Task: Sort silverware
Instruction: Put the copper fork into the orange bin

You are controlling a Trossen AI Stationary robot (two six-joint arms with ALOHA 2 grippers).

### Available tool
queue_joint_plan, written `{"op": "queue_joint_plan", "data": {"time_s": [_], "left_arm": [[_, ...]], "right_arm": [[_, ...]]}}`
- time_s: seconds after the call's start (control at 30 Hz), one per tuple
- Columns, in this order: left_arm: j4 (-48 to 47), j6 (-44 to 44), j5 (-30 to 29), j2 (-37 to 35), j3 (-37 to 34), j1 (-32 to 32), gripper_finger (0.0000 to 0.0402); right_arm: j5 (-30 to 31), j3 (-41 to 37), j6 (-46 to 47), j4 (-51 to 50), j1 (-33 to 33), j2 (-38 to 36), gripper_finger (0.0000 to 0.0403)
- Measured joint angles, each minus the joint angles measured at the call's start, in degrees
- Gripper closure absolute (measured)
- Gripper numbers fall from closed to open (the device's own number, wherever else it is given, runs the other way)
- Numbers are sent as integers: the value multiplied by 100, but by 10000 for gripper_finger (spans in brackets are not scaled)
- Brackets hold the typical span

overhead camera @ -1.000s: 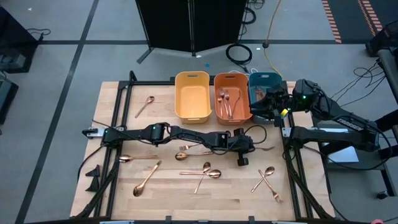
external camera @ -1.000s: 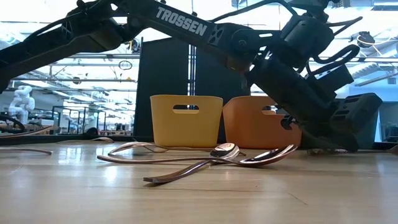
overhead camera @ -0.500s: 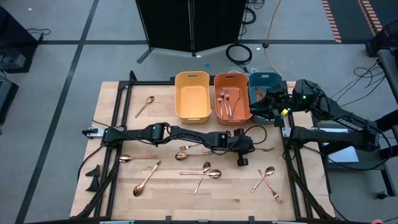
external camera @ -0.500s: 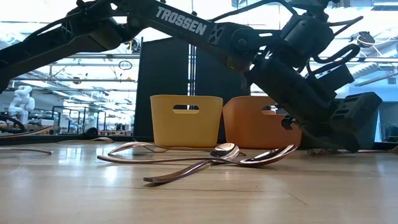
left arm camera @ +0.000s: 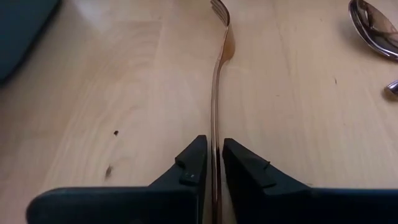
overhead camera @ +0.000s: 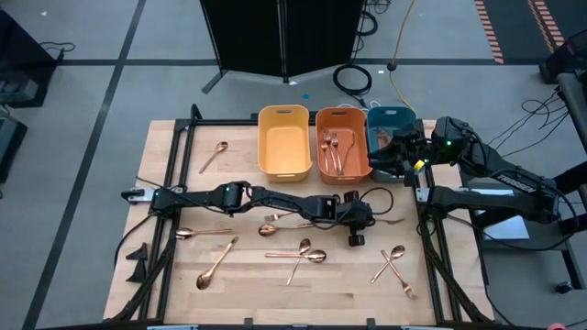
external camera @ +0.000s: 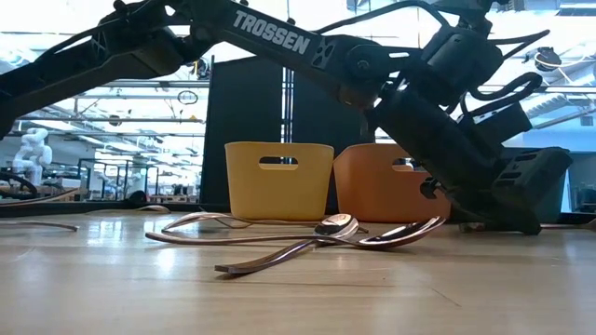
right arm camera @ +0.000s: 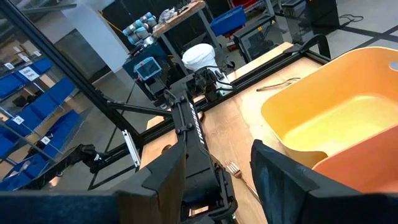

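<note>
Low over the bare wood toward the table's [overhead camera: 165,275] right side, the left gripper [left arm camera: 213,163] has eased slightly apart, its fingers [left arm camera: 193,158] now loosely flanking the fork [left arm camera: 216,81] handle lying flat there, while the right gripper [right arm camera: 214,171] waits spread over the bins.

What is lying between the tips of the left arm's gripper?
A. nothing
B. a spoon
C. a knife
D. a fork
D. The left wrist view shows the left gripper with its fingers close on either side of a slim handle, and that handle ends in the tines of a fork lying on the table.
</note>
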Motion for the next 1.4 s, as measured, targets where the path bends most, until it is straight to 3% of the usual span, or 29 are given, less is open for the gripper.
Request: {"op": "queue_joint_plan", "data": {"time_s": [0.27, 0.4, 0.6, 0.83, 1.0, 1.13, 1.4], "left_arm": [[-132, -105, 76, 2, 4, -9, 393], [-102, -301, 7, -48, 15, -19, 397], [-179, -291, -712, -449, -11, -40, 400], [-674, -390, -1461, -1423, 11, -57, 401], [-2280, -1948, -2157, -2029, 13, 21, 401], [-2944, -3039, -2867, -2355, 13, 217, 401], [-3092, -4184, -2544, -2321, 20, 854, 402]], "right_arm": [[-3, 0, 160, 25, 0, 0, 234], [-3, 0, 297, 24, 0, -1, 234], [0, 0, 416, 377, -4, -20, 234], [-3, 308, 470, 816, -4, 7, 234], [138, 855, 131, 828, -13, 99, 234], [151, 1225, -191, 800, -13, 209, 234], [165, 1327, -332, 745, -13, 448, 234]]}}
